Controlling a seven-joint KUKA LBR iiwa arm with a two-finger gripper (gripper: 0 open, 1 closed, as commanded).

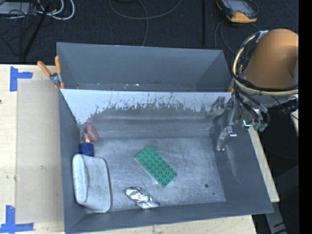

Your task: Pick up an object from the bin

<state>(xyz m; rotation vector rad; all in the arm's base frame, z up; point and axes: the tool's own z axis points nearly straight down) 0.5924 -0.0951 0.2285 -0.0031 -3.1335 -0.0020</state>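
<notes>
Orange cover point(273, 57), domed, upper right of the frame, fixed to the arm's wrist and standing highest in the scene; black and yellow cables point(237, 65) loop round its left side. Gripper point(222, 144), metal, hanging below and left of the cover, at the right of the bin point(141, 67), close to the right wall and above bare grey floor; whether it is released or clenched cannot be told, and it is over no thing. Bin, grey metal, sloped walls, scuffed pale along the foot of the back wall. Contents, five items, all left of the gripper. Item one: green plate point(155, 166), studded, rectangular, lying flat and askew at the centre of the floor, long side running from upper left to lower right; it is the item nearest the gripper, yet well apart from it. Item two: foil point(140, 197), crumpled, silver, lower centre, near the front wall, just below and left of the green plate without touching it. Item three: pouch point(91, 183), pale grey, soft, rounded corners, lower left corner, against the left wall. Item four: blue block point(87, 149), small, just above the pouch. Item five: pink lump point(91, 132), small, just above the blue block, at the foot of the left wall.
</notes>
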